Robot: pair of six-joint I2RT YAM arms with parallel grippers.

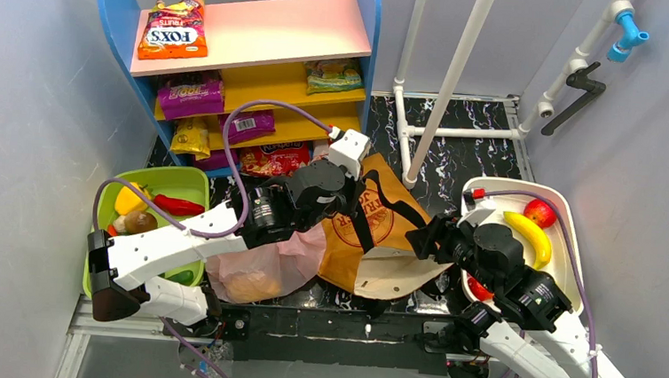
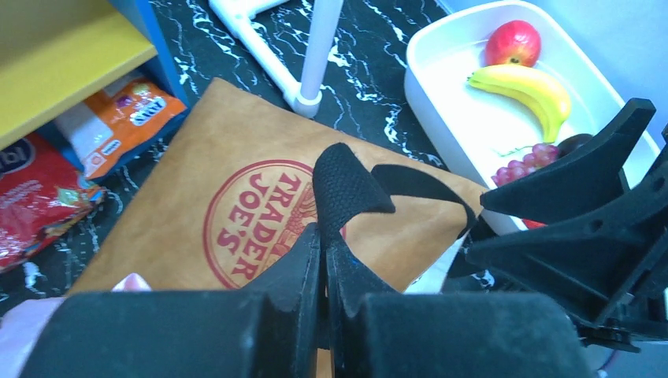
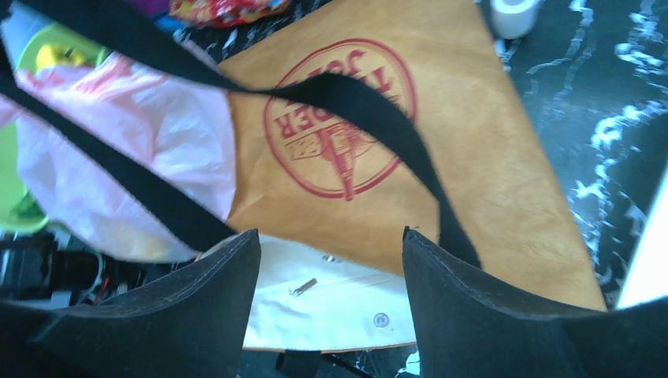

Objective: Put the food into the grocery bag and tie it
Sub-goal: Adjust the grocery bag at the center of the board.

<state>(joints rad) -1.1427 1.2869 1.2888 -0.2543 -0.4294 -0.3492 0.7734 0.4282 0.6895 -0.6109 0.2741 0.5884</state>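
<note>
My left gripper (image 2: pixel 324 240) is shut on a black strap (image 2: pixel 346 185) of the brown Trader Joe's paper bag (image 2: pixel 165 220), which lies flat on the table. The right gripper (image 3: pixel 331 244) is open over that bag's mouth, with the white lining (image 3: pixel 331 303) showing between its fingers. The pink grocery bag (image 1: pixel 263 268) lies crumpled left of the brown bag, with something yellowish inside, and neither gripper touches it. A banana (image 1: pixel 528 238), a red apple (image 1: pixel 540 212) and grapes (image 2: pixel 524 161) lie in the white tray (image 1: pixel 569 214) at the right.
A green bin (image 1: pixel 180 178) of vegetables stands at the left. Behind it, a blue-sided shelf (image 1: pixel 262 28) holds several snack packets. White pipe legs (image 1: pixel 450 81) rise behind the brown bag. The table top is black marble pattern.
</note>
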